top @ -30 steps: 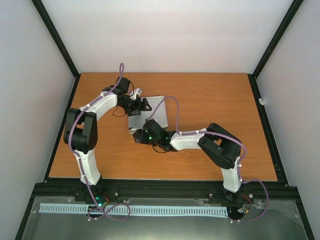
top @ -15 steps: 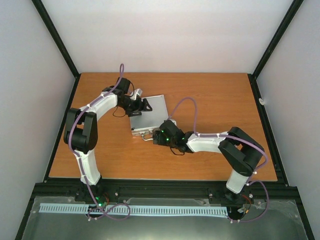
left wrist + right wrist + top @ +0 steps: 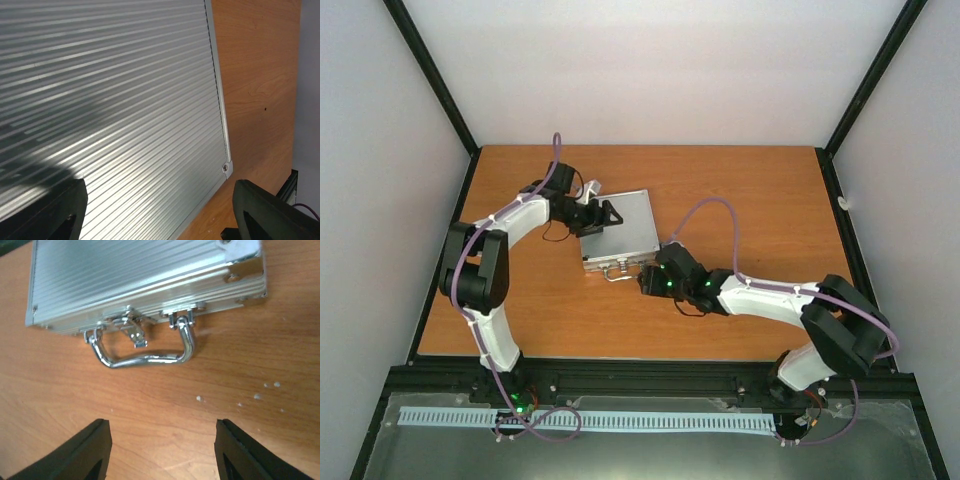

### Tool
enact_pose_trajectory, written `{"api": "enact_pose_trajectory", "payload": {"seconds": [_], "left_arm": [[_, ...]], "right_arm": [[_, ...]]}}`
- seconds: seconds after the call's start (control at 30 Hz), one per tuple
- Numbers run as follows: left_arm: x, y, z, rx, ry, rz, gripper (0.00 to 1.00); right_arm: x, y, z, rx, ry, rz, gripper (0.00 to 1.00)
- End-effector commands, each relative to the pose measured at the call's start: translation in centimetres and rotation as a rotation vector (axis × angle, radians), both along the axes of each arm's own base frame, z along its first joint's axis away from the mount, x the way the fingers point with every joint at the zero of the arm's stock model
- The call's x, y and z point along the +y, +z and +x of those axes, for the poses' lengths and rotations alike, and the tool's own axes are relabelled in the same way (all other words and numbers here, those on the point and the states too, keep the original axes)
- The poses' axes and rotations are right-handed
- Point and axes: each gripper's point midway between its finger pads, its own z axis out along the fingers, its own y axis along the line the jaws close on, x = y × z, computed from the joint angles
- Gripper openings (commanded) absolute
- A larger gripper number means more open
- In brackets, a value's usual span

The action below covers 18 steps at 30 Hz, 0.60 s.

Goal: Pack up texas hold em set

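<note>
Since a second ago the right gripper (image 3: 647, 281) has drawn back off the near edge of the small silver ribbed aluminium case (image 3: 625, 230) toward 3 o'clock, and the right arm's elbow has swung out toward the 3 o'clock edge, while the left arm has barely shifted. That case lies flat with its lid down, a little toward 11 o'clock from the middle of the brown wooden counter (image 3: 750, 190); none of its contents can be seen. Its curved chrome handle (image 3: 145, 358) hangs from the side facing 6 o'clock and lies flat on the wood, with a small chrome latch (image 3: 131, 331) just above it; whether the latch is fastened I cannot tell. In the right wrist view a rounded metal corner cap (image 3: 245, 262) shows at the case's 4 o'clock corner. The left gripper (image 3: 603, 216) is over the case's 9 o'clock edge; in its wrist view the left gripper (image 3: 157, 189) is released, its dark fingers (image 3: 45, 210) standing wide apart above the ribbed lid with nothing clamped between them. The right gripper (image 3: 161, 425) is released too, its fingers spread over bare wood just short of the handle, not touching it. A few white specks (image 3: 257, 396) dot the counter at 4 o'clock from the handle. A purple cable (image 3: 705, 208) loops over the right arm.
</note>
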Motion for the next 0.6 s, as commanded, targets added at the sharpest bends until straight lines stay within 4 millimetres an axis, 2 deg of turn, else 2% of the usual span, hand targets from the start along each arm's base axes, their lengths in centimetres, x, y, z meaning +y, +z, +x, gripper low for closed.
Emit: {"api": "enact_pose_trajectory", "payload": {"seconds": [0.0,0.13,0.17,0.3,0.57], "left_arm": [[0.9,-3.2,-3.1,0.152,0.026,0.056,0.83],[0.7,-3.4,-3.6,0.154,0.022,0.052,0.83],[0.7,-3.5,-3.7,0.155,0.020,0.052,0.83],[0.7,-4.2,-4.2,0.167,0.017,0.056,0.83],[0.7,-4.6,-4.4,0.172,0.011,0.059,0.83]], "right_arm": [[0.0,1.1,-0.7,0.003,0.024,0.041,0.51],[0.5,1.2,-0.8,0.011,0.047,0.050,0.14],[0.9,1.3,-0.6,0.008,0.054,0.059,0.09],[2.9,0.7,0.3,0.018,0.085,0.068,0.03],[6.6,-1.5,2.7,0.020,0.109,0.121,0.03]]}}
